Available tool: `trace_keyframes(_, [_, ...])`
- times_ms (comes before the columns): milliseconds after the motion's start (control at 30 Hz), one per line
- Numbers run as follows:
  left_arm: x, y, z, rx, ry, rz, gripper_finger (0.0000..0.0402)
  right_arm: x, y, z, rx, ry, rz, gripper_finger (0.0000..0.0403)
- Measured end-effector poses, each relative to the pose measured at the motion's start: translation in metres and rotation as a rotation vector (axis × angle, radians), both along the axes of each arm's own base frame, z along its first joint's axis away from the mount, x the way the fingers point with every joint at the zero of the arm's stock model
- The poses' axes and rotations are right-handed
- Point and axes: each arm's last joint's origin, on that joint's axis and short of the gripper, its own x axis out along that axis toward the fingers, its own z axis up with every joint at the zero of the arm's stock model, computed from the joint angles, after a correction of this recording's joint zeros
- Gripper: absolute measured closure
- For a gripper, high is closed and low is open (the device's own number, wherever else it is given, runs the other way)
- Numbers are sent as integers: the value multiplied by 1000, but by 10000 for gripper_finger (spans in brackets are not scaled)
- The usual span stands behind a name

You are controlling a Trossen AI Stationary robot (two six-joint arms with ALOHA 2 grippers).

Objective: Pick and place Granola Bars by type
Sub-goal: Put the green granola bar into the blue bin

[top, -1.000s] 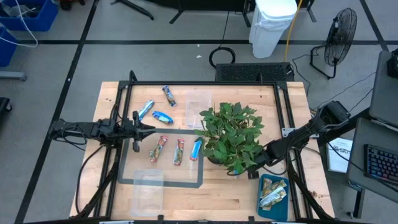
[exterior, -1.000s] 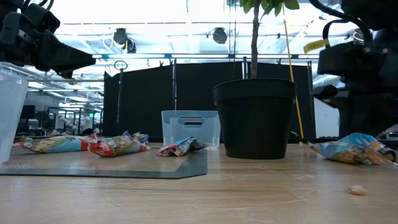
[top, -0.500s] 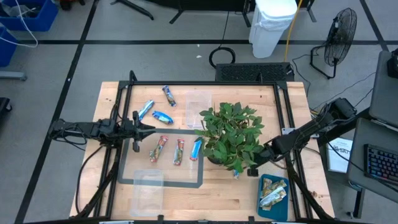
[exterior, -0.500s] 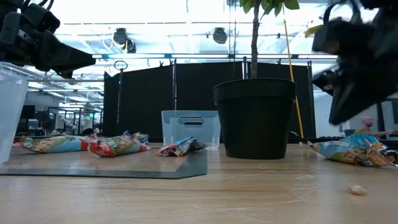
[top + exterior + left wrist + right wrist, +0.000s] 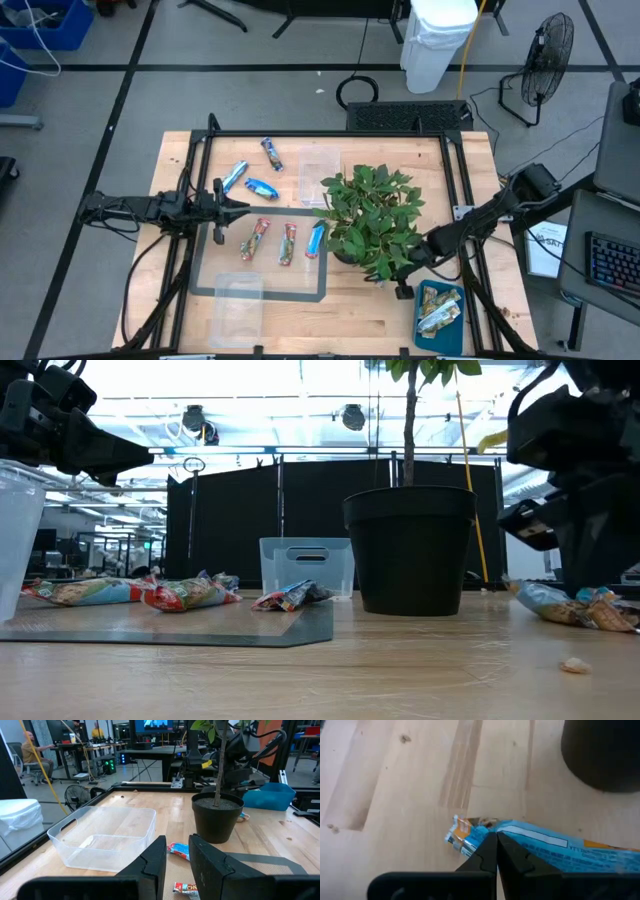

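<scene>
Our right gripper (image 5: 496, 851) sits low over the wood just beside the plant pot (image 5: 600, 755), its two fingers pressed tip to tip with no gap. Their points lie against the near edge of a blue bar (image 5: 555, 851) that rests flat on the table; we cannot tell whether any wrapper is caught between them. That bar's long axis runs crosswise to the fingers, its crimped orange-and-white end pointing away from the pot's side. From overhead the right gripper (image 5: 405, 290) shows just past the plant's (image 5: 372, 218) leaves, next to the teal tray (image 5: 441, 293), which holds a few more wrapped bars.

Our left gripper (image 5: 242, 207) hangs well away on the far side of the plant, over the grey mat's (image 5: 258, 292) edge, its fingers (image 5: 152, 862) a narrow slit apart and holding nothing.

On the mat beside the plant lie three bars side by side, long axes roughly parallel and pointing away from the front edge: a red bar (image 5: 254, 238), a second red bar (image 5: 287, 243), and a blue-wrapped bar (image 5: 316, 239) nearest the pot. Farther from the plant, beyond the mat, three more blue wrappers (image 5: 261, 187) lie scattered at different angles. One clear tub (image 5: 320, 172) stands just behind the plant; another tub (image 5: 238, 303) sits on the mat's front corner.
</scene>
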Motion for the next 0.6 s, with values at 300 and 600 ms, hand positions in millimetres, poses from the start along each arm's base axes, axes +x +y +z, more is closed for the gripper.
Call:
trace_keyframes(300, [0, 0, 0, 0, 0, 0, 314, -13, -9, 4, -63, 92, -88, 403])
trace_keyframes(600, [0, 0, 0, 0, 0, 0, 314, -34, -25, 9, -210, 204, -206, 403])
